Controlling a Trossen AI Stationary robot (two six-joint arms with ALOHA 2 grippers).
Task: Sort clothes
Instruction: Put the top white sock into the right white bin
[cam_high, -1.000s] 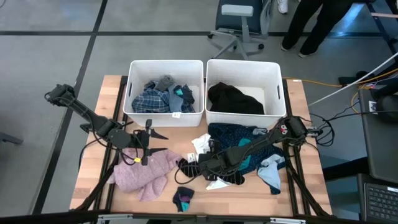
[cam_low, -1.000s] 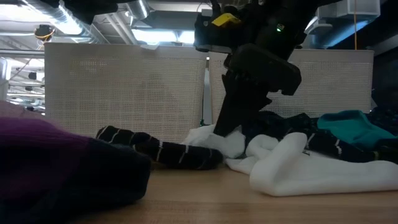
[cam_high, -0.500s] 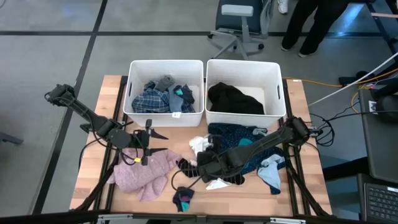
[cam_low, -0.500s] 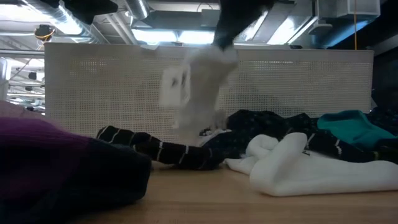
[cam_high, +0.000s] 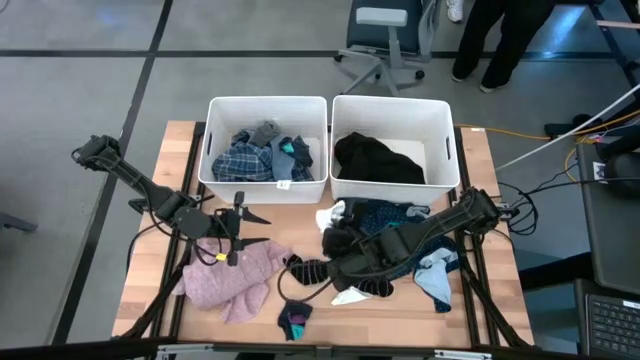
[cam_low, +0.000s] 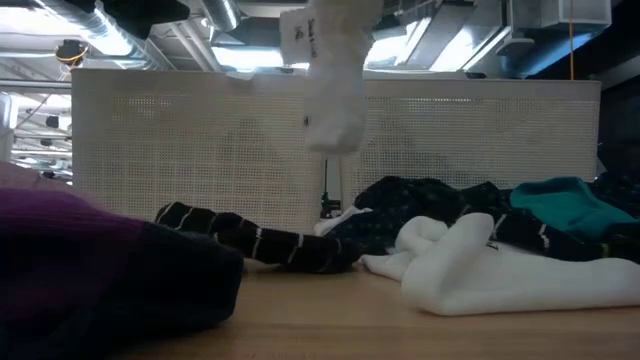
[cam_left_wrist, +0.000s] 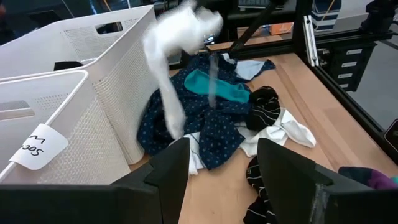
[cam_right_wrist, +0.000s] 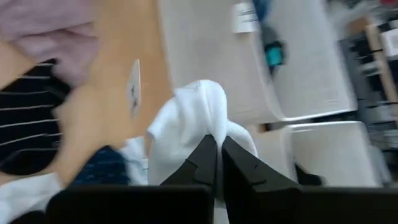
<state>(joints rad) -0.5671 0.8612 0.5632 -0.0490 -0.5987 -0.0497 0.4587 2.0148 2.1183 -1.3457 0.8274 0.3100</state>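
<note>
My right gripper (cam_high: 338, 232) is shut on a white piece of clothing (cam_high: 328, 213) and holds it up in front of the two bins; the piece also shows in the low view (cam_low: 330, 80) and the left wrist view (cam_left_wrist: 177, 43). My left gripper (cam_high: 252, 227) is open and empty, above the pink fuzzy top (cam_high: 235, 280) that lies flat at the left. The navy dotted cloth (cam_high: 385, 215), a black striped sock (cam_high: 310, 270), another white piece (cam_low: 500, 265) and a small dark sock (cam_high: 295, 320) lie on the table. My right gripper pinches a bunched part of the white piece (cam_right_wrist: 198, 127) between its two fingertips (cam_right_wrist: 205, 152). The piece is lifted clear of the table and hangs slack below the fingers (cam_low: 335, 120). One layer or several, I cannot tell.
Two white bins stand at the far edge: the left bin (cam_high: 215, 140) holds the blue plaid shirt (cam_high: 245, 160) and other pieces, and the right bin (cam_high: 445, 140) holds a black garment (cam_high: 375, 160). A light-blue piece (cam_high: 435, 280) lies at the right. A person stands beyond the table (cam_high: 500, 40).
My right gripper has risen from the pile and gone a little toward the far edge, taking the white piece with it. The piece was on the table beside the striped sock and now hangs clear above it. The other clothes have stayed where they were.
</note>
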